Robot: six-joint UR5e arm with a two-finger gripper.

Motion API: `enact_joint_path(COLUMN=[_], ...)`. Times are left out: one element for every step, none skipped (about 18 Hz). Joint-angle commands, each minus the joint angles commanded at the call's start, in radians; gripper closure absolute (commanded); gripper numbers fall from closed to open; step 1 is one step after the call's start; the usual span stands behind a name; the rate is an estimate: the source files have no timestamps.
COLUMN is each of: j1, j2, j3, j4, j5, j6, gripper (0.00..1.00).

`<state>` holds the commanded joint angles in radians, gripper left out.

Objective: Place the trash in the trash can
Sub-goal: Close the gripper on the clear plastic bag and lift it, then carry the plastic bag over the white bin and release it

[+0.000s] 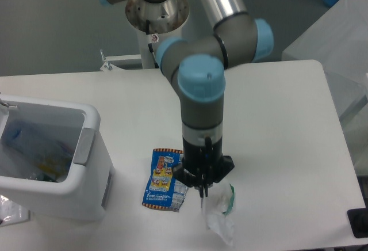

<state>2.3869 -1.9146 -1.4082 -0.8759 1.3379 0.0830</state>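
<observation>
At the lower centre of the frame the tool (203, 191) points down at a tilt, its tips meeting the top of a crumpled clear wrapper (220, 213) with green bits; whether the fingers are pinched on it cannot be made out. Just left of the tool, a blue-and-yellow snack packet (162, 177) lies flat on the white worktop (276, 124), with a silver foil scrap (181, 190) at its right edge. At lower left stands a white bin (54, 162) with a grey side panel, litter showing inside.
</observation>
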Motion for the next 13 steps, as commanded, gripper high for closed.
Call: enact_joint_path(j1=[-0.002, -0.006, -0.011, -0.012, -0.015, -0.023, -0.035, -0.054, -0.080, -0.109, -0.130, -0.147, -0.170], j2=[0.023, 0.047, 0.069, 0.092, 0.115, 0.133, 0.149, 0.161, 0.173, 0.183, 0.192, 0.195, 0.198], j3=[0.006, 0.008, 0.008, 0.008, 0.006, 0.006, 0.006, 0.006, 0.006, 0.003, 0.002, 0.003, -0.001], j4=[0.000, -0.002, -0.002, -0.002, -0.002, -0.002, -0.002, -0.002, -0.002, -0.002, -0.002, -0.002, -0.003], j5=[-0.028, -0.061, -0.095, -0.130, -0.164, -0.196, -0.221, -0.235, -0.243, -0.246, -0.246, -0.246, -0.243], j6=[-0.015, -0.022, -0.025, -0.025, -0.023, -0.022, -0.020, -0.020, -0.022, -0.023, -0.025, -0.025, -0.026], gripper=[0.86, 0.86, 0.86, 0.85, 0.85, 0.85, 0.85, 0.85, 0.85, 0.85, 0.85, 0.84, 0.83])
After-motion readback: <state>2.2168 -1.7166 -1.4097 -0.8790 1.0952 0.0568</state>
